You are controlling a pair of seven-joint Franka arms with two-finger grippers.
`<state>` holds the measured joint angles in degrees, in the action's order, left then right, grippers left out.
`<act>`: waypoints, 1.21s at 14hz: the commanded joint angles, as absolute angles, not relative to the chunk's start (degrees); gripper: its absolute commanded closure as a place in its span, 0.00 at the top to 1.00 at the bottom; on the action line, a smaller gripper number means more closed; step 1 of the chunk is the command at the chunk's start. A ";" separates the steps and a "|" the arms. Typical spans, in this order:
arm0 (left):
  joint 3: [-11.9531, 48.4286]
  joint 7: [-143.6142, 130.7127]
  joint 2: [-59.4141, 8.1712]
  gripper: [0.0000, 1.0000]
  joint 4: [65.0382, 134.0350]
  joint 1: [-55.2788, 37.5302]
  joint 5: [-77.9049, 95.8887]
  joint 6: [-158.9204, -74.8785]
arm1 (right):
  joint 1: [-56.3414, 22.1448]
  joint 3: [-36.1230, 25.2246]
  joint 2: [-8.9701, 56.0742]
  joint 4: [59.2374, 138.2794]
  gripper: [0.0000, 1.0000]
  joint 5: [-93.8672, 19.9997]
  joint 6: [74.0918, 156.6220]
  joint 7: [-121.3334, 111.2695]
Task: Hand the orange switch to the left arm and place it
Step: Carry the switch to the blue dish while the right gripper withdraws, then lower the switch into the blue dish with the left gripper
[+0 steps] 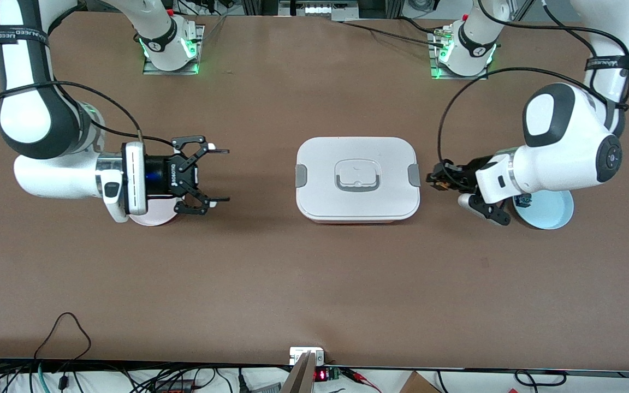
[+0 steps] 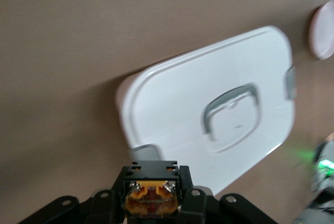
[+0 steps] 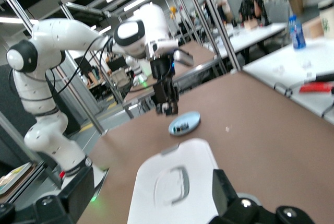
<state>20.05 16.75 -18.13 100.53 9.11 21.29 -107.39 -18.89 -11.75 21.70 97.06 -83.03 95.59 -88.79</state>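
Observation:
My left gripper is shut on the orange switch, held in the air just off the box's end on the left arm's side. In the left wrist view the switch's orange-yellow body sits clamped between the black fingers, with the white lidded box ahead of it. The box stands mid-table with grey clips and a recessed handle. My right gripper is open and empty, pointing level at the box from the right arm's end; its fingers frame the box.
A pale blue plate lies under the left arm's wrist, with a small dark switch with blue parts on it. A pink plate lies under the right arm's wrist. Cables hang along the table edge nearest the front camera.

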 commanded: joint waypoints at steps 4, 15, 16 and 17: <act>20.39 34.49 -20.48 0.22 100.63 18.35 3.36 -102.13 | -18.63 -13.54 18.99 97.74 1.00 -65.44 87.98 -64.74; 20.48 67.03 -24.60 0.21 110.03 32.51 -23.80 -119.06 | -17.49 -13.36 19.16 91.06 1.00 -29.07 88.59 -11.56; 20.48 70.63 -25.57 0.21 111.00 34.00 -24.51 -122.14 | -17.58 -13.10 19.16 90.79 1.00 -22.65 88.42 -8.29; 20.57 74.32 -26.45 0.21 112.75 36.71 -24.52 -125.82 | -17.58 -13.10 18.99 90.70 1.00 -17.54 87.98 -7.48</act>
